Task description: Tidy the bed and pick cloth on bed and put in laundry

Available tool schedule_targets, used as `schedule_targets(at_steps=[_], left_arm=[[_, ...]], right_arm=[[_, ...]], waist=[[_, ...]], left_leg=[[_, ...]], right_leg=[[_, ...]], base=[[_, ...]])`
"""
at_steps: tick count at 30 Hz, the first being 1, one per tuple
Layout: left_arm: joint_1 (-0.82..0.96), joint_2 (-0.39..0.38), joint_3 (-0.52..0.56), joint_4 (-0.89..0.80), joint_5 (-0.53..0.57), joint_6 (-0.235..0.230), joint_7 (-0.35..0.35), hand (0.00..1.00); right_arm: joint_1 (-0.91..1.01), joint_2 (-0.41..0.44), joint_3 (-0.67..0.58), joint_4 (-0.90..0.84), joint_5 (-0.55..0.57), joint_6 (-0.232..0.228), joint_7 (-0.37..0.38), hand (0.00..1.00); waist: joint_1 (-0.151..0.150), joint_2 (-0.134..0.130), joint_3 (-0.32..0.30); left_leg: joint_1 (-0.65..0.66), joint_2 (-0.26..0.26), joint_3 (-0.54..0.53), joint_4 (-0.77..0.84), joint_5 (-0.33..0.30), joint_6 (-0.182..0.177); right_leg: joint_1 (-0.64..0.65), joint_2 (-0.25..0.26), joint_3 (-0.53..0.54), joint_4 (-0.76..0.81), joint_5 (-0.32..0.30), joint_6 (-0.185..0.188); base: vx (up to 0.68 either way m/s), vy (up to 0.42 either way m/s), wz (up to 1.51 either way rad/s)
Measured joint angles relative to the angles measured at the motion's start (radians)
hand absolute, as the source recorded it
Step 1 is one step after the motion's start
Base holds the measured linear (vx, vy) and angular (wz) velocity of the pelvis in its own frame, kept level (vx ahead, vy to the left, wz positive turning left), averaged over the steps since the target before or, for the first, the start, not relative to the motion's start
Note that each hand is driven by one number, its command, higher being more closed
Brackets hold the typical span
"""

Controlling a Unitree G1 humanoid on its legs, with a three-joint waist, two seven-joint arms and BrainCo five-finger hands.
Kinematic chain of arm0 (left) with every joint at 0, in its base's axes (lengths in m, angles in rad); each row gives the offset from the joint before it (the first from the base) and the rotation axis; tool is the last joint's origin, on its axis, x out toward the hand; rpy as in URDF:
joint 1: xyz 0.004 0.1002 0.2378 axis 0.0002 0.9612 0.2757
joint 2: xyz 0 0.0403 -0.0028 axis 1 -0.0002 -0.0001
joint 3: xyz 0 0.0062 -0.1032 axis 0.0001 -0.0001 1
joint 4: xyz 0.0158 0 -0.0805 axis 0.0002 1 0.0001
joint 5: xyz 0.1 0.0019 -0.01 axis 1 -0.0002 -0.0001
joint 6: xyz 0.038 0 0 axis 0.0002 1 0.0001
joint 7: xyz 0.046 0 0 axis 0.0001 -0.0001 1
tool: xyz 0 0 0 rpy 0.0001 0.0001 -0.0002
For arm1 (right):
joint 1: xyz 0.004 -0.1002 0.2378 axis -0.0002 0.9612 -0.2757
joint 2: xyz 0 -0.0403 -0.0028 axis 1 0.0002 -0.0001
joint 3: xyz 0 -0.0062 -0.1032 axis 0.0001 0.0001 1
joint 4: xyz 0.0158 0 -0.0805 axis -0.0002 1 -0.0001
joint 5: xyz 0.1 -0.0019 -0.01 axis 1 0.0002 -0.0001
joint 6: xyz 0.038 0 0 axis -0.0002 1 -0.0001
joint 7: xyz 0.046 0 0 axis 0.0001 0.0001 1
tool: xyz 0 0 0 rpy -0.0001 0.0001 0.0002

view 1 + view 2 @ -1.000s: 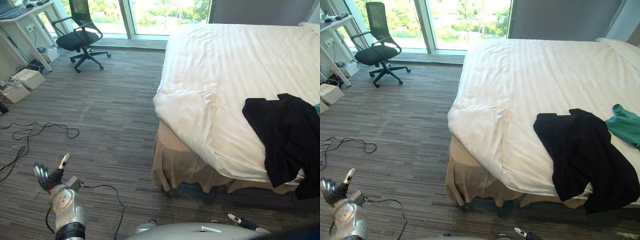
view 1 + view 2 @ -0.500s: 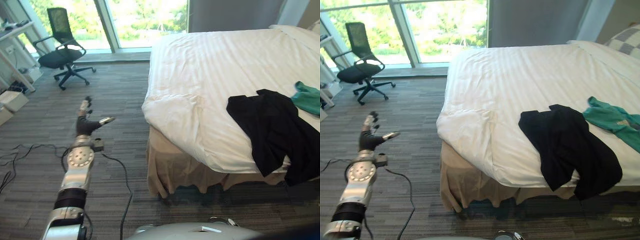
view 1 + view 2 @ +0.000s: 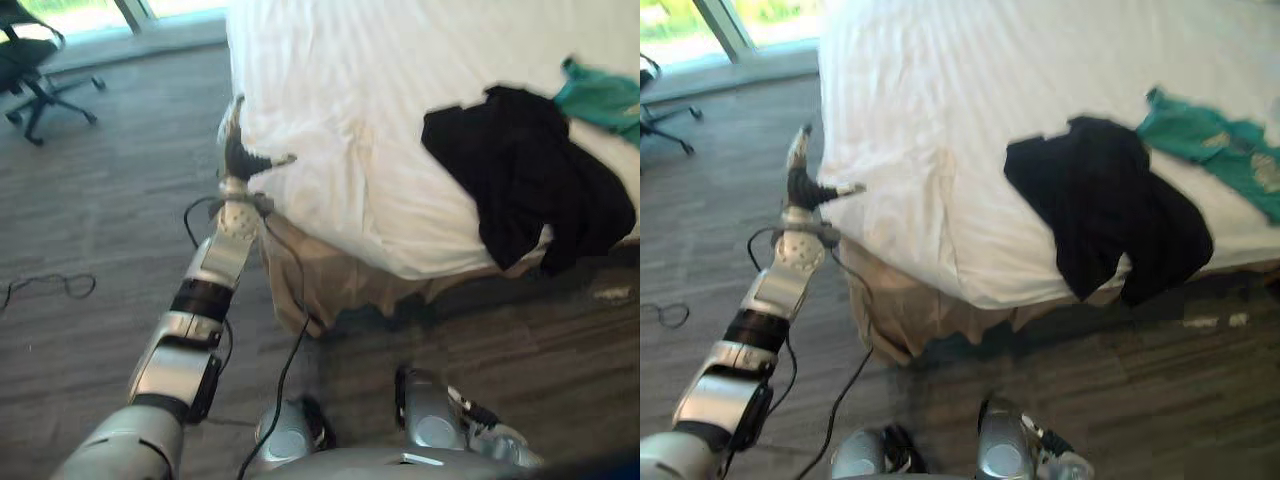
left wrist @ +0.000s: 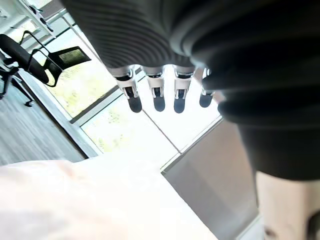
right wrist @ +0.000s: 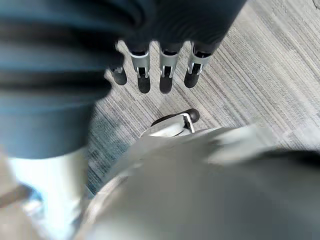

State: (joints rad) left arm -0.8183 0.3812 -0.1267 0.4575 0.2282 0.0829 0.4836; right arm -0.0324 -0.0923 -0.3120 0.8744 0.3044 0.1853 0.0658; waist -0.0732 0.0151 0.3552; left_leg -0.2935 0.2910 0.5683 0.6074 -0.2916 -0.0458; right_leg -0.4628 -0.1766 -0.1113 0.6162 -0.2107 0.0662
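1. Check the left hand (image 3: 238,152). Its fingers are straight and spread, the thumb points out to the right, and it holds nothing. It stands at the near left corner of the bed (image 3: 340,110). You cannot tell whether it touches the white cover.

2. Check the right hand (image 5: 144,80). Its wrist view shows straight fingers pointing down at the floor (image 5: 260,65), with nothing in its grasp.

3. Locate the task items. The black cloth (image 3: 520,170) lies on the near right part of the bed, well apart from the left hand, with its lower part hanging over the near edge. The teal cloth (image 3: 1212,150) lies just beside it, farther right. The skirt (image 3: 330,285) hangs below the cover. A chair (image 3: 30,65) stands far left.

4. Expect both cloths to be light, soft and limp. They should sag and trail when lifted, and they are neither fragile nor slippery.

5. Take hold of the black cloth at its bunched middle, on the bed top. Gathering several folds there should stop it unrolling. The hanging part is a second option but is likely to drag the rest behind.

6. Labels: no writing is legible. A pale mark on the teal cloth is too small to read.
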Motion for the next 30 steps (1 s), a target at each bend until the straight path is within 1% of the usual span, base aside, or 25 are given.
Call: schedule_targets(at_steps=[1, 3, 4, 6, 8, 9, 11, 13, 14, 15, 17, 18, 19, 20, 21, 22, 24, 25, 26, 27, 28, 30], left_arm=[[-0.03, -0.001, -0.001, 0.001, 0.0, 0.023, 0.016, 0.0], [-0.07, -0.001, -0.001, 0.002, -0.003, 0.049, 0.044, 0.0], [-0.092, -0.001, -0.001, 0.002, -0.003, 0.065, 0.057, 0.0], [-0.126, -0.001, 0.0, 0.002, -0.003, 0.083, 0.08, 0.0], [-0.156, -0.002, 0.0, 0.002, 0.0, 0.102, 0.091, 0.0], [-0.172, -0.001, 0.001, 0.002, 0.001, 0.109, 0.093, 0.0], [-0.187, -0.002, 0.001, 0.002, 0.001, 0.112, 0.104, 0.0], [-0.202, -0.002, 0.001, 0.002, 0.012, 0.126, 0.111, 0.0], [-0.209, -0.002, 0.001, 0.002, 0.04, 0.128, 0.11, 0.0], [-0.218, -0.002, 0.001, 0.002, 0.047, 0.129, 0.104, 1.0], [-0.231, -0.001, -0.001, 0.002, 0.1, 0.133, 0.061, 1.0], [-0.232, 0.001, -0.01, 0.0, 0.129, 0.144, 0.016, 1.0], [-0.24, 0.015, -0.025, 0.0, 0.177, 0.178, -0.091, 1.0], [-0.25, 0.032, -0.038, 0.0, 0.199, 0.192, -0.15, 1.0], [-0.269, 0.052, -0.046, -0.004, 0.224, 0.212, -0.228, 1.0], [-0.309, 0.08, -0.066, -0.004, 0.235, 0.241, -0.353, 1.0], [-0.371, 0.142, -0.091, -0.003, 0.235, 0.286, -0.539, 1.0], [-0.398, 0.173, -0.116, -0.001, 0.236, 0.312, -0.635, 1.0], [-0.412, 0.184, -0.128, -0.001, 0.236, 0.326, -0.681, 1.0], [-0.436, 0.202, -0.141, 0.002, 0.24, 0.35, -0.763, 1.0], [-0.45, 0.218, -0.159, 0.008, 0.248, 0.365, -0.825, 1.0], [-0.455, 0.23, -0.187, 0.019, 0.249, 0.383, -0.879, 1.0]], right_arm=[[-0.017, 0.005, 0.003, -0.022, 0.015, -0.015, -0.002, 0.0], [-0.037, 0.011, 0.006, -0.052, 0.03, -0.039, -0.003, 0.0], [-0.041, 0.013, 0.01, -0.063, 0.047, -0.052, -0.005, 0.0], [-0.045, 0.012, 0.02, -0.079, 0.068, -0.073, -0.009, 0.0], [-0.05, 0.013, 0.033, -0.094, 0.083, -0.093, -0.009, 0.0], [-0.05, 0.012, 0.047, -0.104, 0.096, -0.11, -0.008, 0.0], [-0.051, 0.012, 0.052, -0.113, 0.11, -0.13, -0.007, 0.0], [-0.052, 0.01, 0.06, -0.117, 0.135, -0.139, -0.004, 0.0], [-0.052, 0.007, 0.067, -0.123, 0.138, -0.146, -0.001, 0.0], [-0.052, 0.005, 0.072, -0.13, 0.143, -0.151, 0.001, 0.0], [-0.06, -0.001, 0.079, -0.136, 0.156, -0.152, 0.001, 0.0], [-0.062, -0.004, 0.083, -0.136, 0.168, -0.152, 0.001, 0.0], [-0.068, -0.006, 0.086, -0.136, 0.183, -0.15, 0.001, 0.0], [-0.076, -0.006, 0.086, -0.136, 0.183, -0.149, 0.001, 0.0], [-0.085, -0.008, 0.085, -0.136, 0.184, -0.149, 0.002, 0.0], [-0.097, -0.012, 0.082, -0.138, 0.186, -0.147, 0.003, 0.0], [-0.116, -0.024, 0.082, -0.141, 0.185, -0.136, 0.004, 0.0], [-0.129, -0.036, 0.082, -0.142, 0.185, -0.13, 0.007, 0.0], [-0.135, -0.043, 0.082, -0.145, 0.185, -0.127, 0.009, 0.0], [-0.145, -0.05, 0.075, -0.145, 0.185, -0.123, 0.011, 0.0], [-0.152, -0.05, 0.061, -0.145, 0.185, -0.121, 0.013, 0.0], [-0.152, -0.052, 0.041, -0.146, 0.186, -0.121, 0.016, 0.0]], waist=[[-0.002, 0.001, 0.016], [-0.007, 0.002, 0.057], [-0.011, -0.001, 0.067], [-0.018, -0.001, 0.079], [-0.021, 0.0, 0.102], [-0.021, -0.002, 0.115], [-0.025, -0.001, 0.121], [-0.025, -0.003, 0.124], [-0.027, -0.003, 0.128], [-0.031, -0.001, 0.131], [-0.033, 0.0, 0.149], [-0.035, 0.001, 0.15], [-0.035, 0.002, 0.15], [-0.037, 0.002, 0.15], [-0.038, 0.004, 0.151], [-0.04, 0.008, 0.153], [-0.043, 0.013, 0.156], [-0.044, 0.023, 0.158], [-0.044, 0.028, 0.159], [-0.047, 0.033, 0.16], [-0.05, 0.033, 0.16], [-0.054, 0.036, 0.16]], left_leg=[[-0.04, 0.01, -0.001, 0.025, -0.005, 0.002], [-0.078, 0.03, 0.001, 0.059, -0.006, 0.003], [-0.108, 0.041, 0.002, 0.076, -0.006, 0.003], [-0.148, 0.045, 0.001, 0.096, -0.006, 0.004], [-0.171, 0.057, 0.001, 0.113, -0.007, 0.007], [-0.182, 0.061, 0.001, 0.12, -0.01, 0.011], [-0.206, 0.065, 0.002, 0.127, -0.014, 0.016], [-0.225, 0.069, 0.005, 0.13, -0.024, 0.02], [-0.237, 0.073, 0.005, 0.135, -0.026, 0.021], [-0.249, 0.073, 0.004, 0.141, -0.029, 0.023], [-0.251, 0.075, 0.005, 0.148, -0.035, 0.025], [-0.253, 0.074, 0.008, 0.148, -0.036, 0.026], [-0.252, 0.074, 0.017, 0.147, -0.039, 0.028], [-0.252, 0.074, 0.023, 0.146, -0.04, 0.03], [-0.253, 0.072, 0.029, 0.144, -0.04, 0.03], [-0.254, 0.069, 0.034, 0.144, -0.039, 0.033], [-0.247, 0.06, 0.049, 0.137, -0.037, 0.039], [-0.246, 0.056, 0.055, 0.132, -0.037, 0.042], [-0.246, 0.053, 0.058, 0.129, -0.036, 0.043], [-0.245, 0.046, 0.065, 0.123, -0.036, 0.046], [-0.236, 0.037, 0.078, 0.113, -0.035, 0.049], [-0.214, 0.017, 0.094, 0.091, -0.034, 0.05]], right_leg=[[-0.041, 0.005, 0.001, 0.013, 0.003, -0.005], [-0.073, 0.016, 0.007, 0.026, 0.009, -0.017], [-0.101, 0.021, 0.012, 0.032, 0.01, -0.018], [-0.143, 0.022, 0.016, 0.044, 0.012, -0.022], [-0.162, 0.024, 0.019, 0.048, 0.016, -0.027], [-0.175, 0.031, 0.025, 0.051, 0.016, -0.028], [-0.203, 0.035, 0.03, 0.057, 0.018, -0.031], [-0.232, 0.036, 0.039, 0.068, 0.02, -0.032], [-0.248, 0.036, 0.042, 0.074, 0.021, -0.033], [-0.263, 0.037, 0.044, 0.082, 0.021, -0.033], [-0.27, 0.039, 0.05, 0.09, 0.021, -0.032], [-0.275, 0.041, 0.055, 0.089, 0.022, -0.031], [-0.283, 0.041, 0.064, 0.088, 0.024, -0.027], [-0.287, 0.041, 0.07, 0.085, 0.027, -0.023], [-0.291, 0.04, 0.074, 0.082, 0.032, -0.022], [-0.294, 0.037, 0.08, 0.08, 0.036, -0.019], [-0.297, 0.035, 0.093, 0.077, 0.043, -0.013], [-0.296, 0.035, 0.098, 0.063, 0.053, -0.009], [-0.296, 0.034, 0.1, 0.056, 0.059, -0.006], [-0.297, 0.032, 0.107, 0.045, 0.068, -0.001], [-0.296, 0.029, 0.116, 0.04, 0.075, 0.0], [-0.29, 0.019, 0.126, 0.03, 0.08, 0.006]], base=[[0.0, 0.0, 0.0], [0.03, -0.026, -0.04], [0.03, -0.027, -0.05], [0.0, 0.0, 0.0], [0.01, -0.001, -0.05], [0.0, -0.005, -0.11], [-0.03, -0.019, -0.09], [-0.04, -0.015, -0.08], [-0.05, -0.026, -0.04], [-0.05, -0.031, -0.03], [-0.05, -0.031, -0.05], [-0.07, -0.03, -0.11], [-0.06, -0.018, -0.12], [-0.06, 0.006, -0.14], [-0.03, 0.03, -0.1], [-0.03, 0.029, -0.07], [-0.02, 0.022, -0.06], [-0.01, 0.038, -0.08], [0.0, 0.068, -0.11], [0.01, 0.073, -0.12], [0.02, 0.071, -0.13], [0.04, 0.053, -0.11]])
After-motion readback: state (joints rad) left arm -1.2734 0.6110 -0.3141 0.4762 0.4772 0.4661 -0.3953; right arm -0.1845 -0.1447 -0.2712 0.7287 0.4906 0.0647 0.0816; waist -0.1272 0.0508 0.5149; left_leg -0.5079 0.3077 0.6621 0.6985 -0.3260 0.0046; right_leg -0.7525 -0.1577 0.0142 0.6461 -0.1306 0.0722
